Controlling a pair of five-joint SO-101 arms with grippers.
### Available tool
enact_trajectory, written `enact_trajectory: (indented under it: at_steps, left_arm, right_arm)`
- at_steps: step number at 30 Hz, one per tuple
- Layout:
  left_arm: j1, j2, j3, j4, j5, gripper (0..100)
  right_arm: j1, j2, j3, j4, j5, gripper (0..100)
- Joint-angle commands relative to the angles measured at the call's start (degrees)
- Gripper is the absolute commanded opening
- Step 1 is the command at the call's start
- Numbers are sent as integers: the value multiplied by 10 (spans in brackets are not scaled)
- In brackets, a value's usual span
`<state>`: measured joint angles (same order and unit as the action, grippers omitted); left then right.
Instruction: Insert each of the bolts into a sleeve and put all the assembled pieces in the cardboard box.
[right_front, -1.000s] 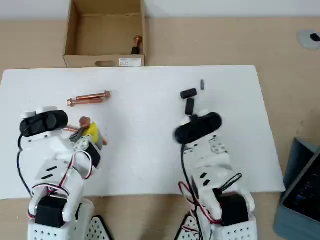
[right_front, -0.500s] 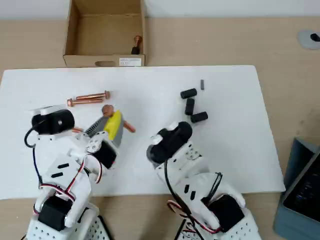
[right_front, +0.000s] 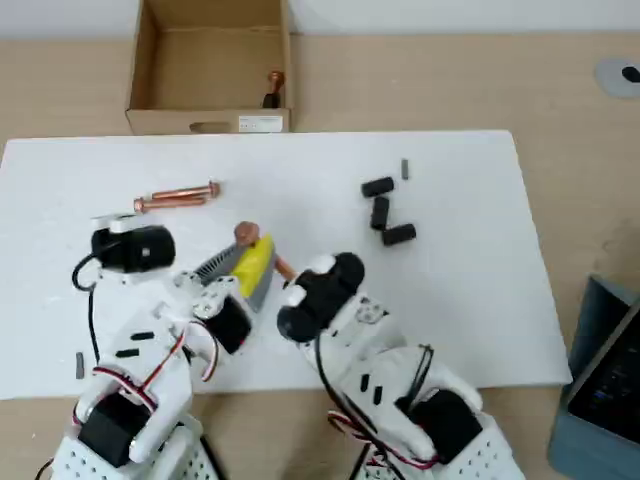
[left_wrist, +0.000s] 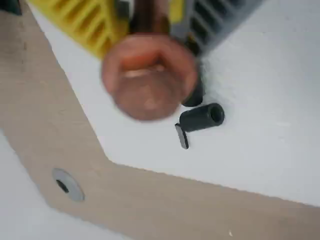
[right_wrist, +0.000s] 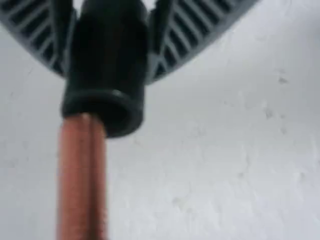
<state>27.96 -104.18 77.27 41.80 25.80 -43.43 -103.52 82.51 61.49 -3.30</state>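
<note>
Mating step in hand: left pincer clamped on a copper bolt, right pincer clamped on a black sleeve, shank entering the sleeve mouth over the white surface. Next, I'd say: push coaxially until seated, then carry it to the box. Farther out: two loose bolts, three loose sleeves, one assembled piece in the cardboard box. Versus a second ago, both arms have swung inward to meet.

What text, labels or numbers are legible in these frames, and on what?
None can be read.
White label on the front wall of the cardboard box: it carries print, but too small to read.
Bolt seen up close in the left wrist view: no marking visible on its head.
Sleeve seen up close in the right wrist view: plain black, no marking visible.
</note>
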Motion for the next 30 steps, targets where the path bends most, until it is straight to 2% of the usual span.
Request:
enact_trajectory:
  at_steps: [1,9,19,25,30]
  left_arm:
    - [4,-4,-60,10,3,2]
    - [7,-4,-73,76,2,2]
    - [7,-4,-59,70,2,3]
    - [4,-4,-33,19,2,3]
    - [7,-4,-31,20,0,3]
  right_arm:
    - [-6,-65,0,-18,6,9]
    - [-6,-65,-3,-28,6,9]
    - [-8,-65,-3,-40,18,9]
    - [-8,-65,-3,-40,30,9]
    - [-8,-65,-4,-40,30,9]
